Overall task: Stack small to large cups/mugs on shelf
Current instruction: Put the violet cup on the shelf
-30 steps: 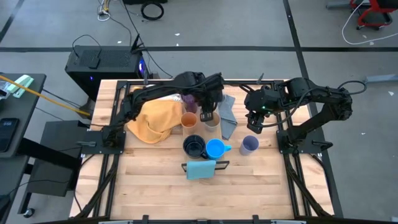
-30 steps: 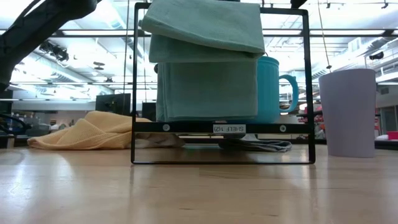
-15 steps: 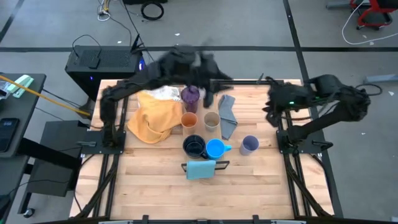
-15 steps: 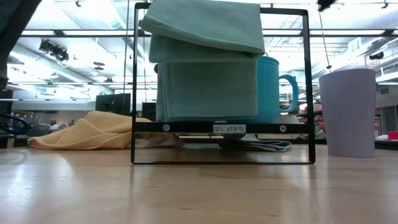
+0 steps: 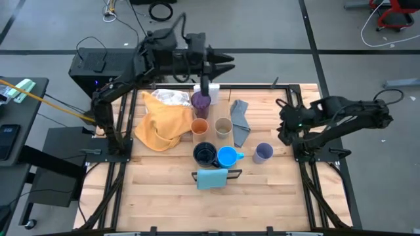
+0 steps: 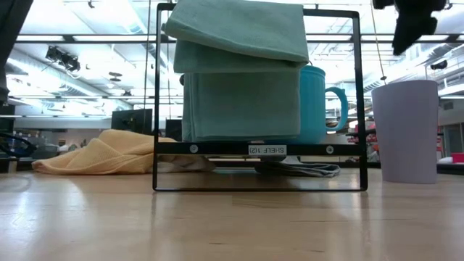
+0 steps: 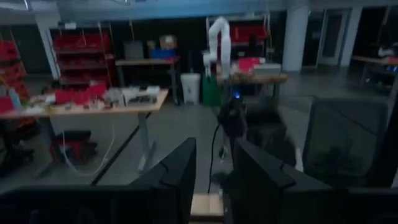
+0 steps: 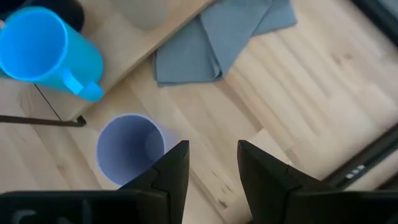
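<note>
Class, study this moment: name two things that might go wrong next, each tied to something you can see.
1. The cups crowd together: reaching for the orange cup might knock the beige cup or dark purple tumbler.
2. The right gripper, open beside the lavender cup, might tip it if it descends off-centre.

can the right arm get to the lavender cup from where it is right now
Probably yes. The right end effector hangs open just above and beside the lavender cup, which stands upright and alone on the tabletop. The blue mug and grey cloth sit clear of it.
</note>
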You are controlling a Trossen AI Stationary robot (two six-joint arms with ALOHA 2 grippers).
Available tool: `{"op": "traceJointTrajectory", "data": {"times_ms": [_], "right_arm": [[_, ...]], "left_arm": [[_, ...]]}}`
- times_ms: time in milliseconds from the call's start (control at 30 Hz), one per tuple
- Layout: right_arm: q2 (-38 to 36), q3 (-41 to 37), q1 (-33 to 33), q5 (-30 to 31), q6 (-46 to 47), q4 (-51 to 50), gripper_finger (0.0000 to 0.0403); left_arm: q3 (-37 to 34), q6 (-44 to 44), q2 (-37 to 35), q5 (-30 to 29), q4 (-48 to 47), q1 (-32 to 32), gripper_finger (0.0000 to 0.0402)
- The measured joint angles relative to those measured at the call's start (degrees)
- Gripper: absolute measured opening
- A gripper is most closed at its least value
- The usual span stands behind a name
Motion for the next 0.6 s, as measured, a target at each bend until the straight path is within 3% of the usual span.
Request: {"op": "traceJointTrajectory", "data": {"times_ms": [233,433,600], "right_arm": [[-1.05,-6.09,0.00,-1.57,-0.06,6.25,0.0142],[-1.11,-6.34,-0.02,-1.55,-0.71,6.97,0.0142],[-1.18,-6.34,-0.02,-1.55,-0.78,7.03,0.0142]], "left_arm": [[-0.07,-0.16,-2.44,-0.68,0.81,1.64,0.0110],[0.13,-0.68,-5.67,-0.57,5.23,3.41,0.0111],[0.00,-1.68,-5.69,-0.59,3.64,4.14,0.0111]]}}
